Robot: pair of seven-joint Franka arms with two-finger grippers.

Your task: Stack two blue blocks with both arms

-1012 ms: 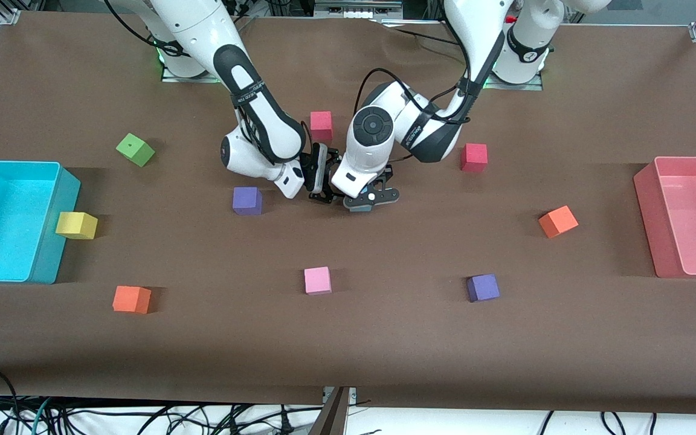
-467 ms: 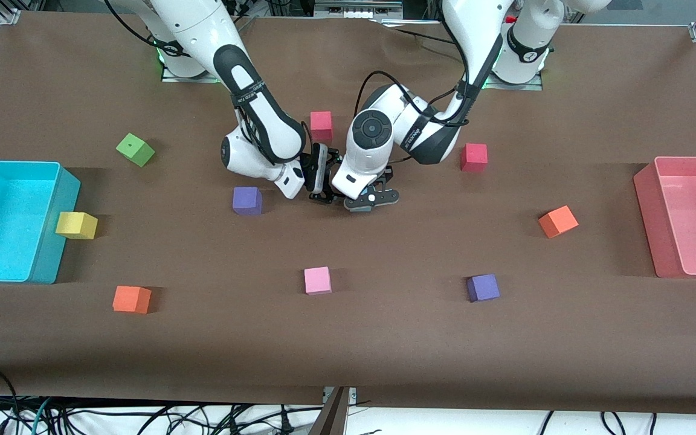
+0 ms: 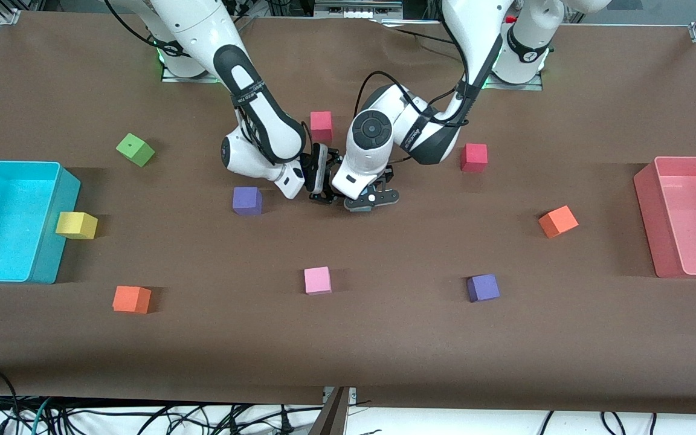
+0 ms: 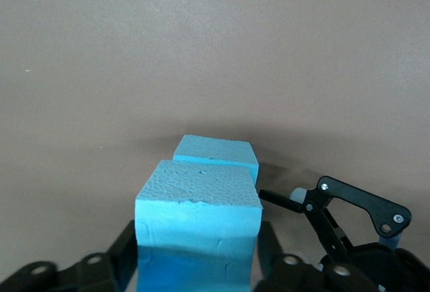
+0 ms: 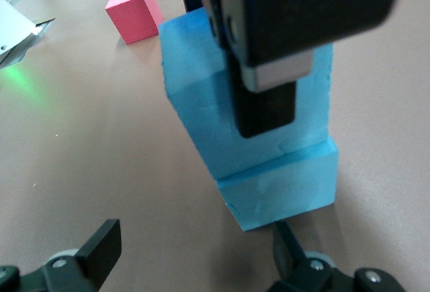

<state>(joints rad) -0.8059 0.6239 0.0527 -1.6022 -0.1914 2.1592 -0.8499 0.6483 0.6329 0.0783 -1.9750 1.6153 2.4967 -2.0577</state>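
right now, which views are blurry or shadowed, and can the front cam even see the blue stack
Front view: sharp, evenly lit; arms hide the blue blocks. Right wrist view: left gripper close and blurred against the upper blue block; green glow at one edge. Left wrist view: sharp foam grain, shadow beside the lower blue block.

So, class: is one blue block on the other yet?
Yes: the upper blue block sits on the lower blue block, slightly offset, left gripper around it.

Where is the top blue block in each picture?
Front view: not visible; it is hidden under the left gripper at mid-table.
Left wrist view: the top blue block fills the picture's lower middle, close up.
Right wrist view: picture's upper middle, partly covered by the left gripper.
Shared landmark: the lower blue block it sits on, seen in both wrist views.
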